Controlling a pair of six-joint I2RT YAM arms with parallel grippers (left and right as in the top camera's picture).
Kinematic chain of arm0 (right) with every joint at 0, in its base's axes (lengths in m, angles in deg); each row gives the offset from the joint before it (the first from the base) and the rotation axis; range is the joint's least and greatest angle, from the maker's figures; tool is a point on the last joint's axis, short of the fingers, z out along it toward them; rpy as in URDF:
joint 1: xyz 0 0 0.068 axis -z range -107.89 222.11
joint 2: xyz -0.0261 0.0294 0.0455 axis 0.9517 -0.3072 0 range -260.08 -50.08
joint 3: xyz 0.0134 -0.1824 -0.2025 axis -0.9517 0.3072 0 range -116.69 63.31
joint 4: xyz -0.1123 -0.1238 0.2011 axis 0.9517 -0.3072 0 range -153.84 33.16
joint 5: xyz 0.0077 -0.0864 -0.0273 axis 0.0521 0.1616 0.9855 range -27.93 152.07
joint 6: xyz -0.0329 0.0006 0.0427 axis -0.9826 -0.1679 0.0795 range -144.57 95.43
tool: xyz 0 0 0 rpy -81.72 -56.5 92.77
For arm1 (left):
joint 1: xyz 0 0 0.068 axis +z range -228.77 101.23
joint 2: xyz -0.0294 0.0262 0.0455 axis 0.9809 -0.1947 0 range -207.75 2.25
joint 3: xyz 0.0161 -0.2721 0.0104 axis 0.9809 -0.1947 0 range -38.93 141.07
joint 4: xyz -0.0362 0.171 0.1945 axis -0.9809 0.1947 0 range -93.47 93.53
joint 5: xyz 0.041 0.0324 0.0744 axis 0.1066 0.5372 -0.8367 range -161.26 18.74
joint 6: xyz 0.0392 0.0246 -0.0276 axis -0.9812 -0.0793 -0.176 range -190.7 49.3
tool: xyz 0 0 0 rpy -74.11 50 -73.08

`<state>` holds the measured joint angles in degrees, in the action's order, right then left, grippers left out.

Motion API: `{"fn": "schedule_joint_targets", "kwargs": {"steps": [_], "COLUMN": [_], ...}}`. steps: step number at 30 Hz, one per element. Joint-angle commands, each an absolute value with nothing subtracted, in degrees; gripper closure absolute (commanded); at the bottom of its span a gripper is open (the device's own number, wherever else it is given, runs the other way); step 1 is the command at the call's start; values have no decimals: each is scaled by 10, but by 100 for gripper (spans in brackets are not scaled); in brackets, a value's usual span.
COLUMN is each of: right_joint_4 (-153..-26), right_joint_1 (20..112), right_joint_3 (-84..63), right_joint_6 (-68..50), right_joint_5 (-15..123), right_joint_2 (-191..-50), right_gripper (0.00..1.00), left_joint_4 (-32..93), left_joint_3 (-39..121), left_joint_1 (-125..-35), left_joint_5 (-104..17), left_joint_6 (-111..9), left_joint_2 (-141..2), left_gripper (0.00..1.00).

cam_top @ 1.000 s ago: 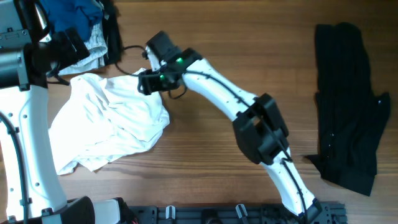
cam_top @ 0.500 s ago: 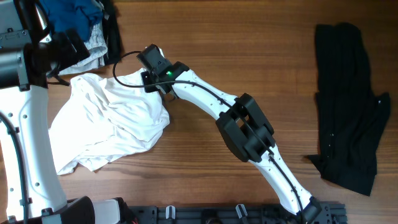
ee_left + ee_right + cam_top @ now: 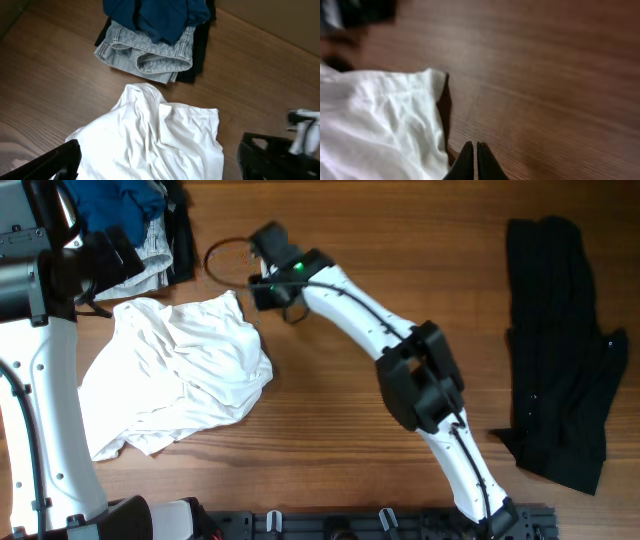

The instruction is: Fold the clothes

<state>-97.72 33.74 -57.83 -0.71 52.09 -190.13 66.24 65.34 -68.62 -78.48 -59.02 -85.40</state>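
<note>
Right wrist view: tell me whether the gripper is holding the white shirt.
No: the right gripper is shut with nothing between its fingers, over the table beside the white shirt.

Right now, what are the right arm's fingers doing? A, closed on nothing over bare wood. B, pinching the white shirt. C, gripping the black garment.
A: in the right wrist view the right fingers meet with nothing between them, over the table beside the white shirt.
</note>
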Motion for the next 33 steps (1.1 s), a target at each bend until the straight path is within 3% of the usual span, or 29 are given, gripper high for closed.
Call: {"fn": "schedule_joint_targets", "kwargs": {"steps": [1,2,3,4,7,16,17,20,21,26,32,33], "right_joint_4": [-974,-974,-956,-941,-901,-877,-879,-888,-889,-886,-901,-905], "right_joint_1": [326,316,293,274,245,252,255,268,268,262,244,244], "right_joint_3": [-588,-588,-588,-588,-588,-588,-588,-588,-588,-588,-588,-588], "right_joint_6": [-37,-37,-52,-52,-49,10,10,16,15,15,60,75], "right_joint_5": [489,489,492,503,538,657,674,677,677,651,626,618], "right_joint_2": [-1881,-1886,-1907,-1920,-1943,-1981,-1981,-1981,-1983,-1996,-2009,-2012], "right_gripper": [53,26,5,1,0,2,7,37,40,47,48,53], "left_joint_4": [662,662,662,662,662,662,662,662,662,663,663,663], "left_joint_3": [652,652,652,652,652,652,652,652,652,652,652,652], "left_joint_1": [-683,-683,-683,-683,-683,-683,-683,-683,-683,-683,-683,-683], "left_joint_5": [-782,-782,-782,-782,-782,-782,-782,-782,-782,-782,-782,-782], "left_joint_6": [-583,-583,-583,-583,-583,-583,-583,-583,-583,-583,-582,-582], "left_joint_2": [-850,-850,-850,-850,-850,-850,-850,-850,-850,-850,-850,-850], "left_gripper": [0,0,0,0,0,0,0,0,0,0,0,0]}}
